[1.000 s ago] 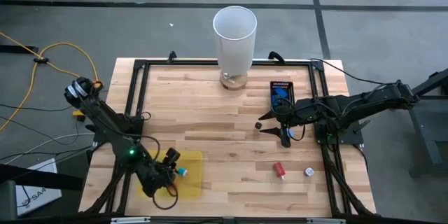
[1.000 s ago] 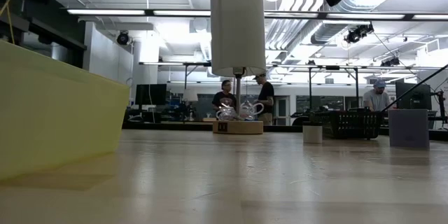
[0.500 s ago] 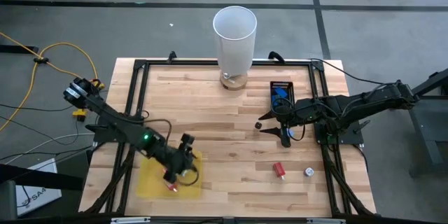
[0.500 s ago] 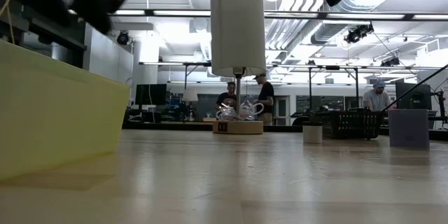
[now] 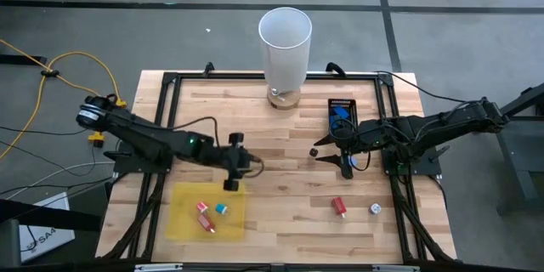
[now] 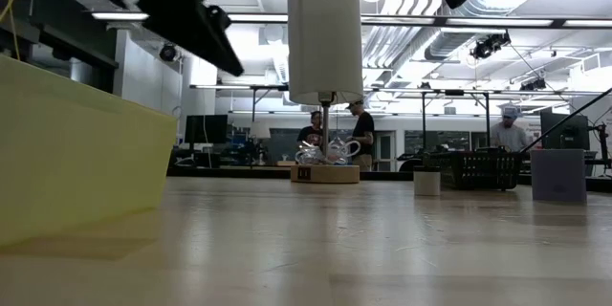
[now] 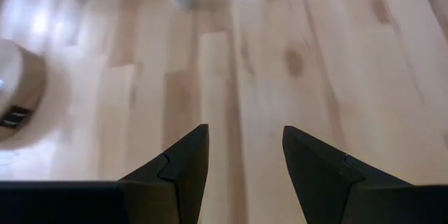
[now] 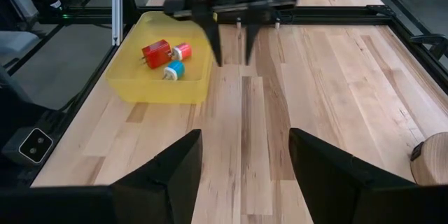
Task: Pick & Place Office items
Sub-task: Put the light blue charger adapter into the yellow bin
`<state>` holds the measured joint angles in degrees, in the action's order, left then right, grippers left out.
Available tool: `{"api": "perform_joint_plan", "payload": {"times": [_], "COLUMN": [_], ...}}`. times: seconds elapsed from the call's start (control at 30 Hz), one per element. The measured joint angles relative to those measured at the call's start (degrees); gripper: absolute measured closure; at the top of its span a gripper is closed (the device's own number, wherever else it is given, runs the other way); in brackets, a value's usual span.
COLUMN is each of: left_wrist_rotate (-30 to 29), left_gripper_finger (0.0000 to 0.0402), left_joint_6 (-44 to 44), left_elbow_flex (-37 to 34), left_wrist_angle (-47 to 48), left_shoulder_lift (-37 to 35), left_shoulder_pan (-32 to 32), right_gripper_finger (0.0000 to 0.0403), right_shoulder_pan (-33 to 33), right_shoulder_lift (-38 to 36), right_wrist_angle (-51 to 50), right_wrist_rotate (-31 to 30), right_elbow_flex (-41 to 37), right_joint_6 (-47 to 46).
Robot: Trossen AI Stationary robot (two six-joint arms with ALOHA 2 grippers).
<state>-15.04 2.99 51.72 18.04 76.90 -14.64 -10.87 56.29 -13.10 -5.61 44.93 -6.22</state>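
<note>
My left gripper (image 5: 246, 167) hangs open with nothing in it over the bare wood at the table's middle, just beyond the far right corner of the flat yellow tray (image 5: 183, 221); it also shows in the right wrist view (image 8: 231, 50). In the tray lie a red piece (image 8: 155, 52), a pink-red cylinder (image 8: 183, 50) and a blue one (image 8: 173, 70). My right gripper (image 5: 321, 149) waits open at the right. A small dark piece (image 5: 314, 150) lies below its fingertips. A red piece (image 5: 339, 206) and a whitish round one (image 5: 375, 209) rest on the wood nearer the front.
A tall white cylinder (image 5: 285, 47) on a wooden foot stands at the far middle. A small black tray (image 5: 342, 110) with blue pieces sits behind my right gripper. Black frame rails (image 5: 161, 127) run along the table's edges. People stand far off in the room (image 6: 311, 134).
My left gripper has swung from above the yellow tray's near left part across it toward the table's middle and far side, rolling somewhat, its fingers as far apart as before. The pieces in the tray have come into sight.
</note>
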Motion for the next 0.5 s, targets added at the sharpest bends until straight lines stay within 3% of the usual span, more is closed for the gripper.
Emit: {"api": "perform_joint_plan", "payload": {"times": [0.37,0.5], "left_wrist_rotate": [0.5,9.1], "left_gripper_finger": [0.0227,0.0227], "left_joint_6": [-12.1,-13.9], "left_elbow_flex": [0.0,0.0], "left_wrist_angle": [-17.0,-20.4], "left_shoulder_lift": [0.0,0.8], "left_shoulder_pan": [6.4,7.2], "right_gripper_finger": [0.0201,0.0201], "right_shoulder_pan": [0.0,0.0], "right_shoulder_lift": [0.0,0.0], "right_wrist_angle": [0.0,0.0], "right_wrist_rotate": [0.0,0.0], "right_elbow_flex": [0.0,0.0], "right_joint_6": [0.0,0.0]}}
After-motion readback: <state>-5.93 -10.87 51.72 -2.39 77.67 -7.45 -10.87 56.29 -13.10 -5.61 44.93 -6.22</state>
